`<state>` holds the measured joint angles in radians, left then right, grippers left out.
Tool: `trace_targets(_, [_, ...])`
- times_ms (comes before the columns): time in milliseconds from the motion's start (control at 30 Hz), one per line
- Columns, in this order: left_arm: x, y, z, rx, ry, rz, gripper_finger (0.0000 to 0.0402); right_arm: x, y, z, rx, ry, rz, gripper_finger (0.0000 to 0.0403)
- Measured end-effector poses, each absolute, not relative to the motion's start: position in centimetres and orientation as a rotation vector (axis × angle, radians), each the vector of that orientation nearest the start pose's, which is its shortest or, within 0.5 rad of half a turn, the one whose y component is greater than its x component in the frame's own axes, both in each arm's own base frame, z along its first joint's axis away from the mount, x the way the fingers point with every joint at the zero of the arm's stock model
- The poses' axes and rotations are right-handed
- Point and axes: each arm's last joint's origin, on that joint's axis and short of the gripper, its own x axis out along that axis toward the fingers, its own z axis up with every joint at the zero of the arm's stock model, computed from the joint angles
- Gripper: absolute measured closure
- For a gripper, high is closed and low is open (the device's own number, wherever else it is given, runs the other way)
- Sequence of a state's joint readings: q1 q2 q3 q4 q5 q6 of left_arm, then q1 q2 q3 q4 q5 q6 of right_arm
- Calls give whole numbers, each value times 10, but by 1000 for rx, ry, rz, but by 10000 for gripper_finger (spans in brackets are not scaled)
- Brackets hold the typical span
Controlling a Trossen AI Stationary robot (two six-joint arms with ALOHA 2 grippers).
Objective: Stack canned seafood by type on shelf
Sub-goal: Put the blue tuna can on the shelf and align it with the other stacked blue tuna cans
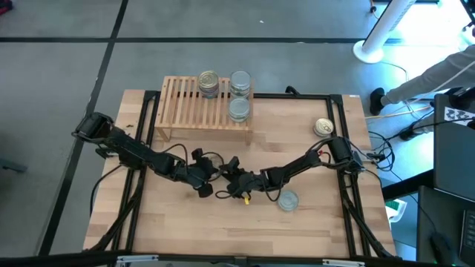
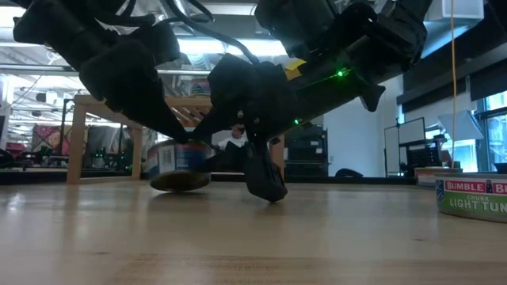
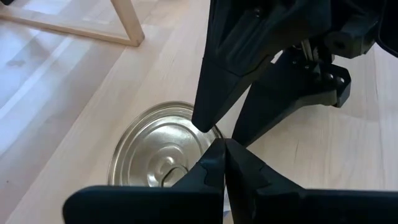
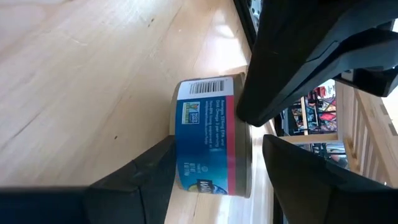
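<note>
A tin with a blue and red label (image 4: 208, 140) and a silver lid (image 3: 155, 146) lies tilted on the table (image 2: 181, 162), hidden under both grippers in the high view. My left gripper (image 3: 224, 155) is shut and sits on the tin's lid. My right gripper (image 4: 214, 177) is open, with one finger on each side of the tin. On the slatted shelf (image 1: 178, 104) stand a stack of gold-lidded tins (image 1: 208, 83) and silver-lidded tins (image 1: 239, 95). One gold-lidded tin (image 1: 323, 127) and one silver-lidded tin (image 1: 288, 199) rest on the table. My left gripper comes slanting down from the table's left, and its shut fingertips (image 2: 188, 139) meet the lid near its rim (image 3: 208, 134). The tin sits tilted, its lower edge (image 2: 181, 188) on the table. My right gripper reaches in from the table's right. One finger (image 4: 146, 174) lies at the tin's bottom edge (image 4: 176, 158); whether it touches I cannot tell. The other finger (image 4: 298, 174) stands off the lid with a gap.
The two arms meet at the table's middle, close in front of the shelf's leg (image 3: 127, 25). A black frame (image 1: 349, 148) runs around the tabletop. Bare wood lies along the near edge (image 1: 223, 237). A person's leg (image 1: 438, 74) shows beyond the far right corner.
</note>
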<state>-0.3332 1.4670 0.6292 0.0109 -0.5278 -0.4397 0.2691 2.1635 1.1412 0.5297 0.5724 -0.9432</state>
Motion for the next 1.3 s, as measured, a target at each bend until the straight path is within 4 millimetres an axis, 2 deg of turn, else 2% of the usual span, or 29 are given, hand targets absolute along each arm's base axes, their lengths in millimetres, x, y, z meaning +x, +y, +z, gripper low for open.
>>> trace_targets(1100, [254, -73, 156, -80, 688, 343, 402, 413, 106, 101, -1133, 578, -66, 166])
trace_targets(1300, [254, -73, 156, -84, 687, 345, 401, 410, 114, 100, -1142, 574, -45, 166])
